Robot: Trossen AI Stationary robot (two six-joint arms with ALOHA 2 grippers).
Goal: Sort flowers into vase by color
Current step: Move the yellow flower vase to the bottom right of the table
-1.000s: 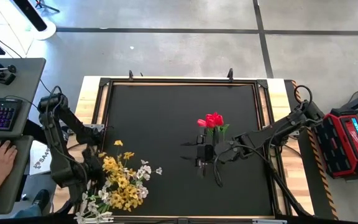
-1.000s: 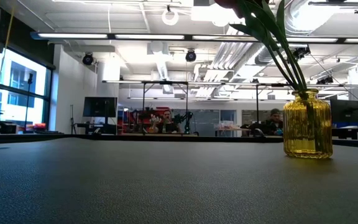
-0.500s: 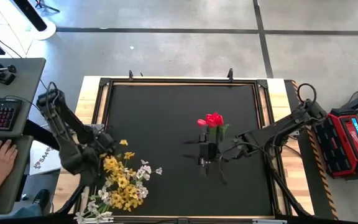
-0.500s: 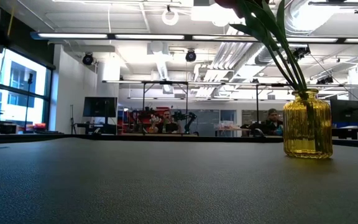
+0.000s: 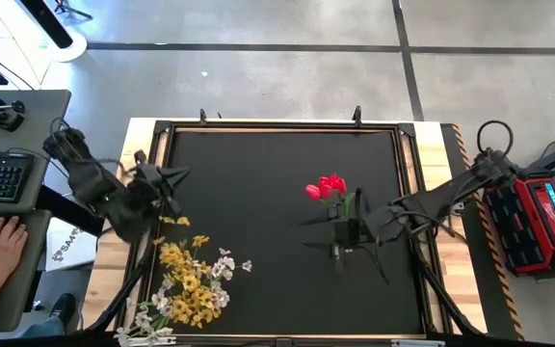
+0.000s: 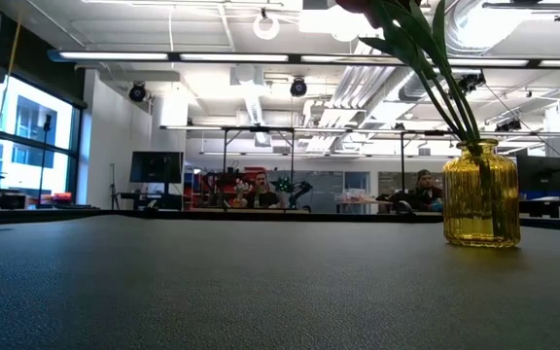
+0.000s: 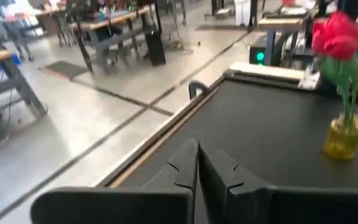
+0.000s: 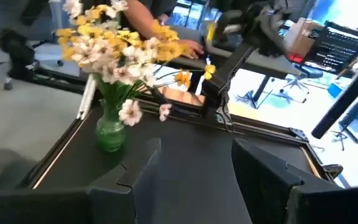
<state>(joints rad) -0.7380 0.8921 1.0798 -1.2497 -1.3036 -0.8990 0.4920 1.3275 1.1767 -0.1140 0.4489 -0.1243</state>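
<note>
Watching left gripper (image 7: 197, 152), fingers pressed together on nothing visible, hanging at the table (image 5: 258, 164) left edge, near but clear of the yellow and white flowers (image 5: 193, 284) in the green vase (image 8: 110, 135). Judging stems light, thin, bendy, blossoms crushable: best pinched mid-stem. Spotting right gripper (image 8: 194, 155) spread wide beside the red tulips (image 5: 331, 185).

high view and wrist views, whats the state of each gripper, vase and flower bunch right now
left gripper: shut, holding nothing, raised near the table's left edge
right gripper: open, empty, beside the yellow vase
yellow vase: upright, red tulips in it
green vase: upright, yellow and white flowers in it
</note>
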